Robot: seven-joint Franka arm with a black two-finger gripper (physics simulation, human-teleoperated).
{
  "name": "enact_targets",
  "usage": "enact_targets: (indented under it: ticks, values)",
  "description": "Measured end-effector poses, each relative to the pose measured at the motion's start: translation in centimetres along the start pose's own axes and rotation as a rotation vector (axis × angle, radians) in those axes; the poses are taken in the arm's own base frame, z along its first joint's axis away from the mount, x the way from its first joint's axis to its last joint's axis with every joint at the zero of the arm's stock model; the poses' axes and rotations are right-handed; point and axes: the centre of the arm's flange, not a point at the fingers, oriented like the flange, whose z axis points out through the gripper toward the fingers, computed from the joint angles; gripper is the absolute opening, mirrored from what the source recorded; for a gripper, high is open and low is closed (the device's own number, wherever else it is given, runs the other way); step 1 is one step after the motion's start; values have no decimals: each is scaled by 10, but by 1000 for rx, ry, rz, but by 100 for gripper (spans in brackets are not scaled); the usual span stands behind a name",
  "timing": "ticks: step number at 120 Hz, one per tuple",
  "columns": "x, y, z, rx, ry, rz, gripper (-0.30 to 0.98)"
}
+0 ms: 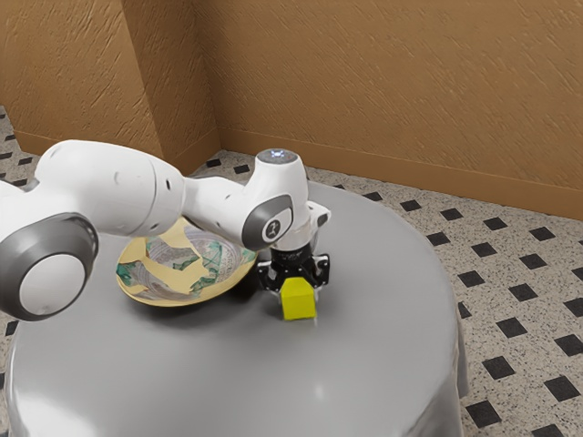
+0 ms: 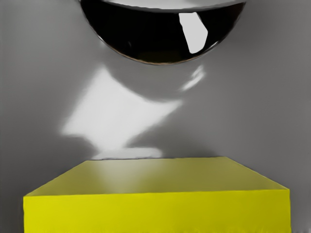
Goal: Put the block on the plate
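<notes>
My black gripper [image 1: 292,261] points down over the table, its lower part partly hidden behind the yellow block [image 1: 298,299] in the exterior view. Whether the block is held there cannot be told. The yellow block [image 2: 156,211] spans the lower edge of the wrist view, very close to my hand. On the exterior view's left of the gripper, the patterned yellow plate [image 1: 220,289] looks tilted, partly behind the arm. The block is beside the plate, apart from it.
The round grey table [image 1: 364,364] has a cloth hanging over its edge. A brown wall [image 1: 364,82] stands behind it. Near the block in the wrist view is a dark curved shape [image 2: 150,43], its identity unclear, with bright reflections on the tabletop.
</notes>
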Motion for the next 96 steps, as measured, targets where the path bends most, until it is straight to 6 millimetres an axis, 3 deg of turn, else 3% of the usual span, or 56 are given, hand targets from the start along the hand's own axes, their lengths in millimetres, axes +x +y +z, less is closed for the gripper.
enact_targets:
  ticks: [12,24,35,44,56,66,83,96]
  values:
    - [-1,-2,-33,-30,23,-3,39]
    - [-4,-26,-81,-53,28,-28,39]
    - [15,-79,-124,-60,19,-110,39]
    - [30,-127,-143,-47,-3,-182,40]
    - [55,-186,-137,-12,-43,-265,41]
    - [74,-214,-116,8,-80,-291,41]
    - [111,-228,-82,19,-97,-271,41]
    - [119,-227,-76,10,-86,-229,49]
